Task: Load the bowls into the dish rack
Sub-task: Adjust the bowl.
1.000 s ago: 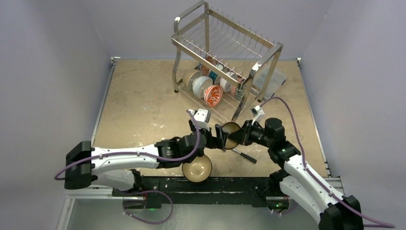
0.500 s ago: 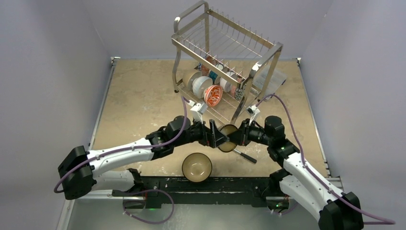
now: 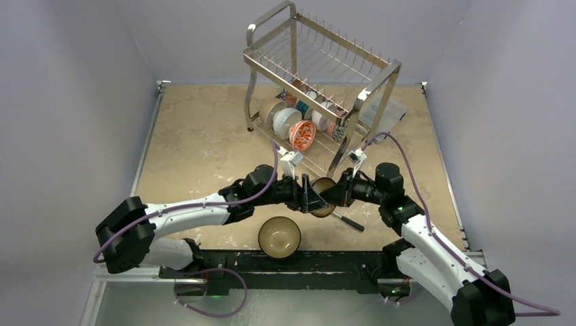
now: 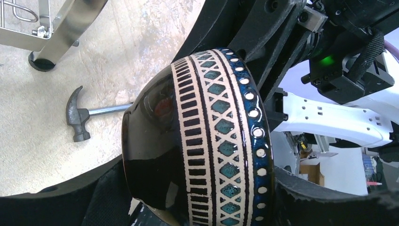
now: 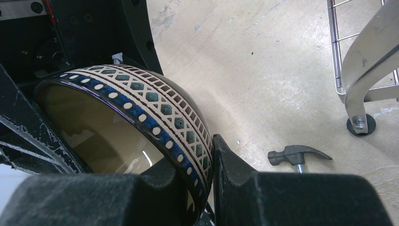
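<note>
Item: dark patterned bowl (image 4: pixel 207 141), mid-air, centre frame, below dish rack (image 3: pixel 299 86). Right gripper (image 5: pixel 209 155) jaws pinching rim. Left gripper (image 3: pixel 310 195) newly arrived, jaws spread about body, contact unclear. Status: handover likely; racking pending

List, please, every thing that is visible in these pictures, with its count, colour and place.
dish rack: one, chrome wire, far middle of the table
racked bowls: several, white, red-and-white, others, on edge in lower tier
patterned bowl: one, black with cream and blue bands, in the air between the grippers
brown bowl: one, cream inside, upright at near edge
hammer: one, dark head, steel handle, lying on table
clear plastic box: one, behind rack's right end
right gripper: black, pinching patterned bowl's rim
left gripper: black, around that bowl's body; grip unclear
</note>
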